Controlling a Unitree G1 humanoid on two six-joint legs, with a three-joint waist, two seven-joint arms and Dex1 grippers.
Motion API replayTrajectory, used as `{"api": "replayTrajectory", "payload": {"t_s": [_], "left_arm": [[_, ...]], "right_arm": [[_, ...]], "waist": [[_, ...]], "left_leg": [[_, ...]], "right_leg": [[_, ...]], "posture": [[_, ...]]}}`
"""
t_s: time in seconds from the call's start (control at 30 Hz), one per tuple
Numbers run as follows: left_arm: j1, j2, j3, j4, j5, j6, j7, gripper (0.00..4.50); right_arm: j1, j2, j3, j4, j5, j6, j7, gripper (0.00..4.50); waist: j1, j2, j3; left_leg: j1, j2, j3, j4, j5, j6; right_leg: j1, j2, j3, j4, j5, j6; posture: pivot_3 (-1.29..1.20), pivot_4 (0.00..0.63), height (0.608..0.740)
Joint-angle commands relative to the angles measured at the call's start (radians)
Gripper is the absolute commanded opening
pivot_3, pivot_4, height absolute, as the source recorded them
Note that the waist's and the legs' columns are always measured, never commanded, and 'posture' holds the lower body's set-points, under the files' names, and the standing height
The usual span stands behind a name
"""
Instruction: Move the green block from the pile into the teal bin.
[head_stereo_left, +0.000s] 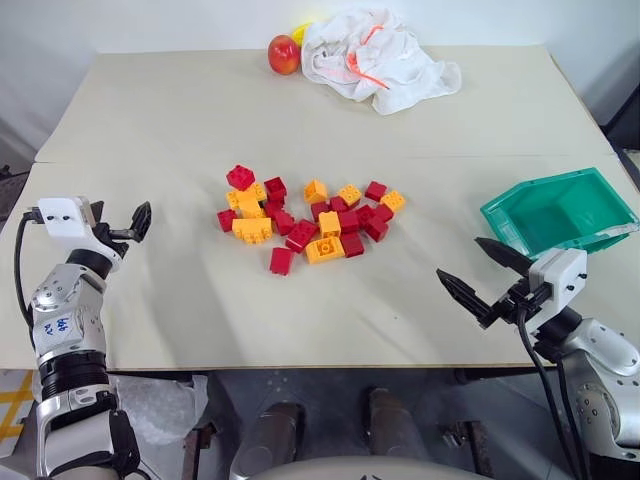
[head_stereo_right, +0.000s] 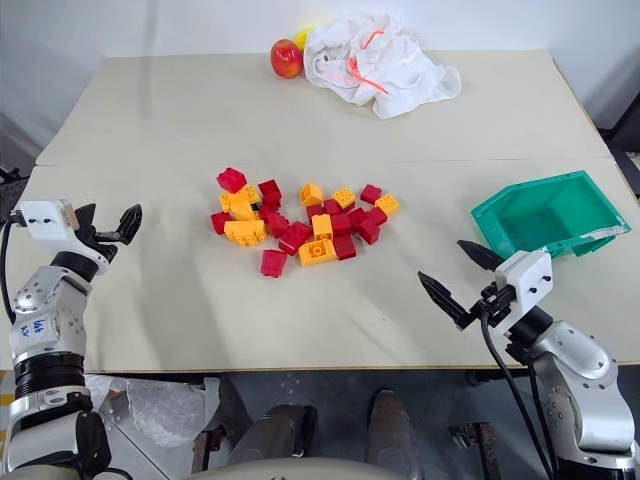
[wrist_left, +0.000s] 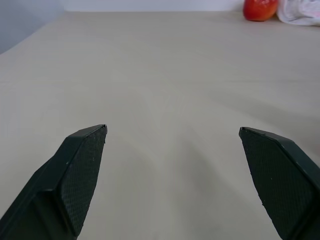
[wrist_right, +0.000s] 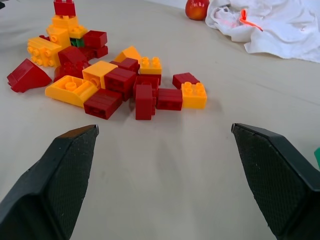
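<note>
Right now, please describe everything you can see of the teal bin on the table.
The teal bin is an open-topped rectangular tray with sloping walls, apparently plastic, sitting upright but turned at an angle near the right edge of the table. Its inside looks empty. A whitish strip, perhaps a label, runs along its near wall. The pile lies well to its left, and the right gripper hovers just in front without touching.

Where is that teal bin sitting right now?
The teal bin sits empty at the table's right edge, right of the pile, just beyond the open right gripper.
</note>
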Motion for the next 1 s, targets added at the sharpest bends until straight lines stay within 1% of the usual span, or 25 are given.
{"api": "replayTrajectory", "payload": {"t_s": [0.03, 0.17, 0.3, 0.4, 0.5, 0.57, 0.63, 0.67, 0.73, 0.83, 0.9, 0.93, 1.0], "left_arm": [[-0.016, 0.010, -0.002, -0.028, -0.005, -0.007, -0.009, 4.50], [-0.023, 0.012, -0.016, -0.042, -0.003, 0.008, -0.009, 4.50], [-0.079, 0.021, -0.075, -0.002, 0.039, -0.012, -0.032, 4.50], [-0.118, 0.009, -0.105, 0.037, 0.014, -0.080, -0.158, 4.50], [-0.183, 0.016, -0.151, 0.129, 0.064, -0.113, -0.174, 3.91], [-0.258, 0.017, -0.177, 0.245, 0.081, -0.128, -0.214, 3.33], [-0.321, 0.015, -0.194, 0.343, 0.092, -0.134, -0.245, 2.65], [-0.348, 0.015, -0.201, 0.384, 0.098, -0.142, -0.256, 2.38], [-0.418, 0.009, -0.216, 0.485, 0.121, -0.170, -0.256, 1.71], [-0.537, -0.030, -0.252, 0.649, 0.165, -0.207, -0.256, 0.78], [-0.584, -0.066, -0.271, 0.709, 0.186, -0.231, -0.277, 0.12], [-0.601, -0.083, -0.279, 0.728, 0.194, -0.240, -0.291, 0.01], [-0.620, -0.107, -0.288, 0.746, 0.202, -0.254, -0.330, 0.01]], "right_arm": [[-0.018, -0.018, -0.011, -0.018, 0.006, -0.015, 0.004, 4.46], [-0.030, -0.019, -0.007, -0.015, 0.004, -0.014, 0.002, 4.46], [-0.065, -0.017, 0.020, -0.027, -0.006, -0.012, -0.003, 4.46], [-0.096, -0.019, 0.040, -0.032, -0.012, -0.013, -0.002, 4.46], [-0.136, -0.014, 0.054, -0.028, -0.010, -0.009, -0.009, 4.50], [-0.162, -0.013, 0.068, -0.027, -0.015, -0.011, -0.009, 4.50], [-0.178, -0.013, 0.078, -0.024, -0.020, -0.009, -0.012, 4.50], [-0.182, -0.014, 0.081, -0.022, -0.022, -0.008, -0.013, 4.50], [-0.189, -0.014, 0.086, -0.016, -0.023, -0.015, -0.006, 4.50], [-0.205, -0.010, 0.106, -0.005, -0.031, -0.020, -0.001, 4.50], [-0.213, -0.010, 0.117, -0.006, -0.033, -0.020, 0.003, 4.50], [-0.218, -0.011, 0.121, -0.009, -0.031, -0.015, 0.003, 4.50], [-0.224, -0.014, 0.128, -0.013, -0.024, -0.006, 0.008, 4.50]], "waist": [[0.001, 0.000, 0.000], [0.002, 0.000, 0.000], [0.010, 0.000, 0.000], [0.016, 0.000, 0.000], [0.016, 0.000, 0.000], [0.016, 0.000, 0.000], [0.016, -0.001, 0.000], [0.015, -0.001, 0.000], [0.015, -0.001, 0.001], [0.016, -0.002, 0.001], [0.017, -0.002, 0.001], [0.017, -0.002, 0.001], [0.016, -0.003, 0.001]], "left_leg": [[0.000, 0.000, 0.000, 0.000, 0.000, 0.000], [0.000, 0.000, 0.000, 0.000, 0.000, 0.000], [0.000, 0.000, 0.000, 0.000, 0.000, 0.000], [0.000, 0.000, 0.000, 0.002, 0.000, 0.000], [0.000, 0.000, 0.000, 0.001, 0.000, 0.000], [0.000, 0.000, 0.000, 0.001, 0.000, 0.000], [0.000, -0.001, 0.000, 0.002, 0.000, 0.000], [-0.001, -0.001, 0.000, 0.002, 0.000, 0.000], [-0.001, -0.001, 0.000, 0.001, 0.000, 0.000], [-0.002, -0.001, 0.000, 0.001, 0.000, 0.000], [-0.002, -0.002, 0.000, 0.001, 0.000, 0.001], [-0.002, -0.002, 0.000, 0.002, 0.000, 0.001], [-0.003, -0.002, 0.000, 0.002, -0.001, 0.001]], "right_leg": [[0.000, 0.000, 0.000, 0.000, 0.000, 0.000], [0.000, 0.000, 0.000, 0.000, 0.000, 0.000], [0.000, 0.000, 0.000, 0.000, 0.000, 0.000], [0.000, 0.000, 0.000, 0.001, 0.000, 0.000], [0.000, 0.000, 0.000, 0.001, 0.000, 0.000], [0.000, 0.000, -0.001, 0.000, 0.000, 0.000], [0.000, 0.000, -0.001, 0.001, 0.000, 0.000], [0.000, 0.000, -0.001, 0.001, 0.000, 0.000], [0.000, 0.000, -0.001, 0.003, 0.000, 0.000], [-0.001, 0.000, -0.002, 0.003, 0.000, 0.000], [0.000, 0.000, -0.002, 0.003, 0.001, 0.001], [0.000, -0.001, -0.002, 0.003, 0.001, 0.001], [-0.001, -0.001, -0.002, 0.002, 0.001, 0.001]], "posture": [[0.00, 0.150, 0.740], [0.00, 0.150, 0.740], [0.00, 0.150, 0.740], [0.00, 0.150, 0.740], [0.00, 0.150, 0.740], [0.00, 0.150, 0.740], [0.00, 0.150, 0.740], [0.00, 0.150, 0.740], [0.00, 0.150, 0.740], [0.00, 0.150, 0.740], [0.00, 0.150, 0.740], [0.00, 0.150, 0.740], [0.00, 0.150, 0.740]]}}
